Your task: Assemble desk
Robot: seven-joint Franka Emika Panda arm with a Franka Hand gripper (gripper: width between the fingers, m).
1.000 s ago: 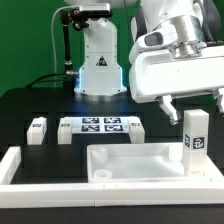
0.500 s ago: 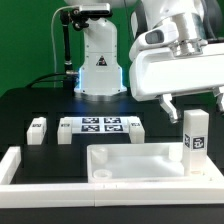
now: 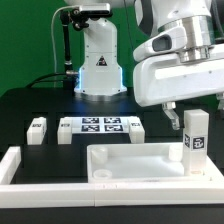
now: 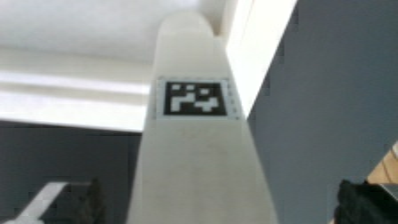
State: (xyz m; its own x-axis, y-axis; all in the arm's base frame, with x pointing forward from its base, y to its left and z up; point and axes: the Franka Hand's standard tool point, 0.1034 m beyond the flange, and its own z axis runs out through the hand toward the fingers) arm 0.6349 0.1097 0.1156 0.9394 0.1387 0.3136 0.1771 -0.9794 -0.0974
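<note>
The gripper hangs just above the upright leg block. Its jaws are spread wide and grip nothing. In the wrist view both fingers stand clear of the block's sides. The block stands on the tabletop panel, at its end on the exterior view's right. Three other leg blocks lie on the black table, flanking the marker board.
</note>
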